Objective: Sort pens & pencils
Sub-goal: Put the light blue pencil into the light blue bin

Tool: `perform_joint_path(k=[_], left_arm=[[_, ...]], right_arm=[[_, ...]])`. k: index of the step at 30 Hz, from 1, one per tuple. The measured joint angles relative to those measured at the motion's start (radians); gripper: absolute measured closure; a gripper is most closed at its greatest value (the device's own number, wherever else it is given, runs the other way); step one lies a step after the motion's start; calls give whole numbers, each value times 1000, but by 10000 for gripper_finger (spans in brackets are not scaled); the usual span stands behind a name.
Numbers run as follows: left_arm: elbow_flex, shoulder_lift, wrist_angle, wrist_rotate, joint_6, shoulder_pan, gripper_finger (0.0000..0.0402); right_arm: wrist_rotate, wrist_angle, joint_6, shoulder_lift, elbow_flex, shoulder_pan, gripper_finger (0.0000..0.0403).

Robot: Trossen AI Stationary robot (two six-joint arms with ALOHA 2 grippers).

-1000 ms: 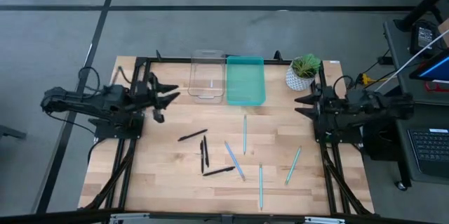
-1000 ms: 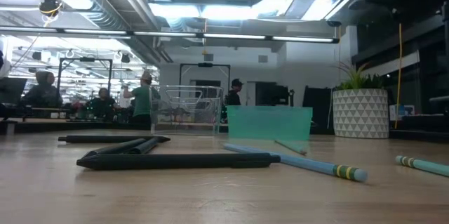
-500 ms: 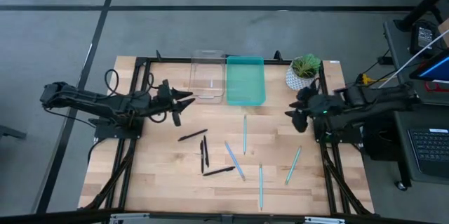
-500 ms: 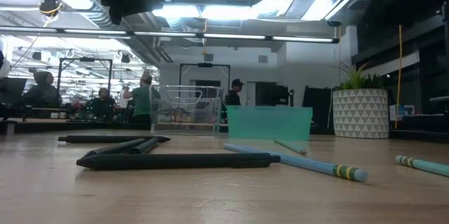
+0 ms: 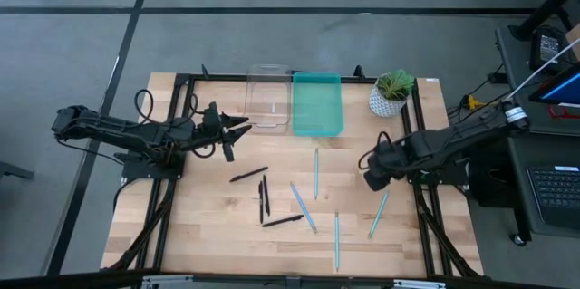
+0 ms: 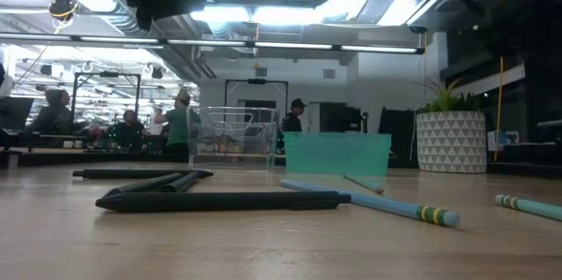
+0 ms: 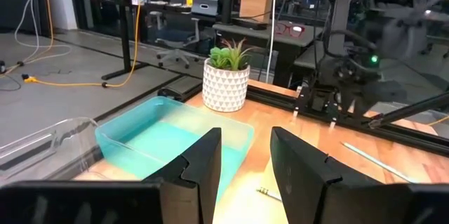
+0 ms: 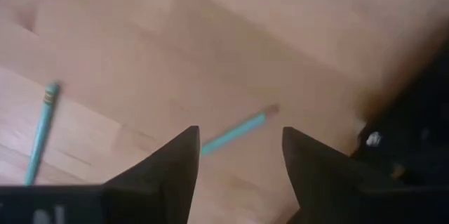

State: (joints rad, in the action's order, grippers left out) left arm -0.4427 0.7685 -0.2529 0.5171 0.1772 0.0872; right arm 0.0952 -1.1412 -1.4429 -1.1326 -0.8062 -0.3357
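Note:
Several black pens (image 5: 264, 197) and light teal pencils (image 5: 303, 206) lie flat, scattered over the middle of the wooden table. In the low view the pens (image 6: 219, 199) are nearest, with a pencil (image 6: 378, 203) just behind. My left gripper (image 5: 237, 137) hovers open and level above the table's left part, near the far bins; its fingers (image 7: 203, 161) hold nothing. My right gripper (image 5: 372, 173) points down, open, above the right part. One teal pencil (image 8: 235, 131) lies on the wood below the gap between its fingers, and another (image 8: 41, 140) lies off to one side.
A clear bin (image 5: 267, 97) and a teal bin (image 5: 317, 103) stand side by side at the far edge. A potted plant (image 5: 391, 92) stands at the far right. Black frame rails (image 5: 172, 189) run along both table sides. People stand in the room behind.
My left gripper moved out from the left edge toward the table's middle, then kept still. My right gripper moved toward the table's near side, sank, and tipped from level until it pointed down over a teal pencil. The pens and pencils have not moved.

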Motion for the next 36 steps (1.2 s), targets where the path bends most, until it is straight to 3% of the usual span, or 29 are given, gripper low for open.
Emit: perform_joint_path(k=[4, 7, 16, 24, 36], left_arm=[[0, 0, -5, 0, -1, 0, 283], [0, 0, -5, 0, -3, 0, 283], [0, 0, -5, -1, -3, -15, 283], [0, 0, -5, -1, -3, -43, 283], [0, 0, -5, -1, -1, -44, 283]], right_arm=[[14, 17, -132, -44, 0, -106, 198], [18, 37, -117, -63, 0, -176, 198], [-7, 211, 492, -169, 0, -292, 198], [7, 226, 734, -365, 1, -319, 198], [-25, 238, 854, -496, 0, -359, 198]])
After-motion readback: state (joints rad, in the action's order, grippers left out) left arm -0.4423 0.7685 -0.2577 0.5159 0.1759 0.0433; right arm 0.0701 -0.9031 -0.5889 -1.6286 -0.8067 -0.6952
